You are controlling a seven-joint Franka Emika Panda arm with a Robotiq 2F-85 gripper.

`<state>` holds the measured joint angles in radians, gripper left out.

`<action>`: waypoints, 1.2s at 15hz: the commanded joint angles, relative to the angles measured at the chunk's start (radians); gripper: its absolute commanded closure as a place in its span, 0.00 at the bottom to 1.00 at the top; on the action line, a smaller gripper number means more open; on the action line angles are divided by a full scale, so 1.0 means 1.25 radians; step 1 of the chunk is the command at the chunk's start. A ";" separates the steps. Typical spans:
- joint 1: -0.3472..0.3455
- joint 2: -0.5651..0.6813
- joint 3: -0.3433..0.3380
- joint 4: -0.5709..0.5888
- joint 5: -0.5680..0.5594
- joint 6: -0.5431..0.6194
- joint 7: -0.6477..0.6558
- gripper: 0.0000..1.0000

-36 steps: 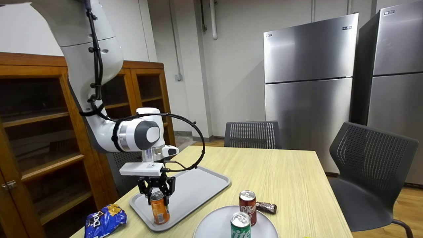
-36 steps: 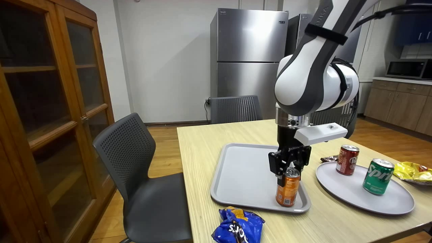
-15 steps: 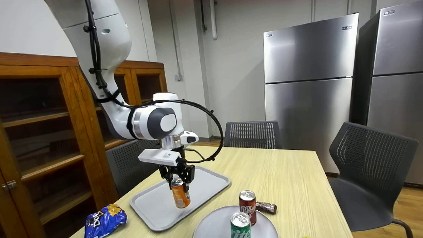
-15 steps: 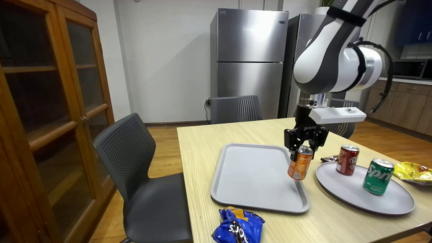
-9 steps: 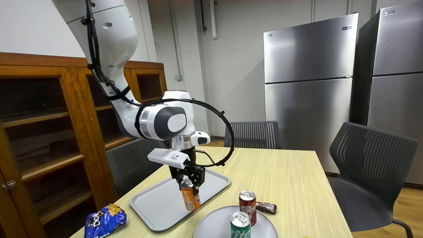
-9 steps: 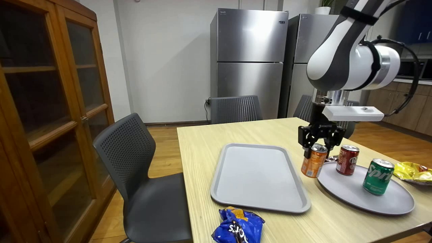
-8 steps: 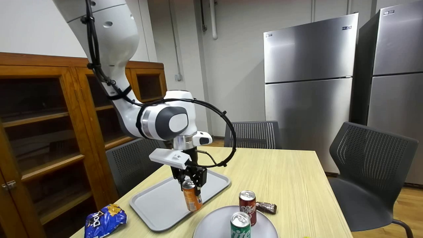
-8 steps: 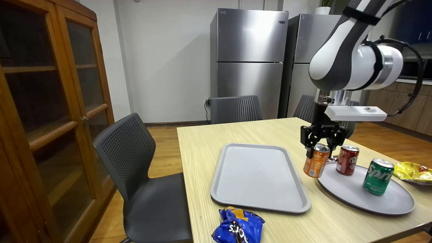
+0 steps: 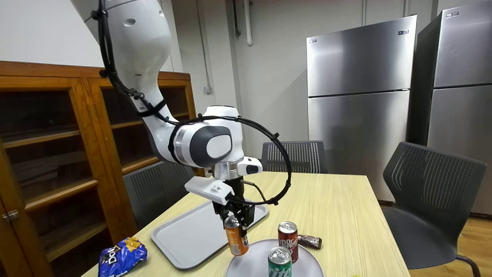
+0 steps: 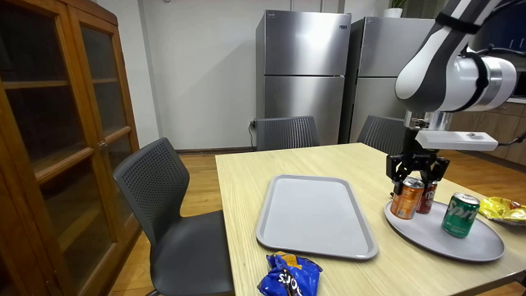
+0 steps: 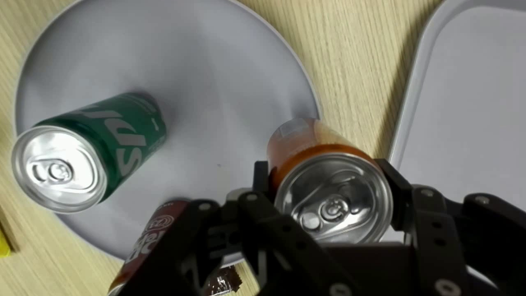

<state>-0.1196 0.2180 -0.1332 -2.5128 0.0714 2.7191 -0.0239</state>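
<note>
Wrist view shows the fingers (image 11: 397, 188) pinching the orange can (image 11: 328, 187), now moved from the tray (image 11: 472, 102) to the edge of the plate (image 11: 205, 94), so carrying seems well advanced.

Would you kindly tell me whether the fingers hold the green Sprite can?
No, in the wrist view the fingers hold the orange can, while the green Sprite can stands apart on the plate.

Noted blue chip bag (image 10: 300, 274) and crumpled yellow packet (image 10: 501, 209) lying on pale wooden table (image 10: 242, 197). Logged dark chairs (image 9: 434, 188) beside table, glass-door wooden cabinet (image 9: 82, 154), two steel refrigerators (image 9: 359, 104) near grey wall (image 9: 276, 96).
</note>
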 commanded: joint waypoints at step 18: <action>-0.062 0.091 0.030 0.060 0.144 0.028 -0.016 0.62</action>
<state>-0.1678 0.3053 -0.1250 -2.4768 0.2272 2.7492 -0.0280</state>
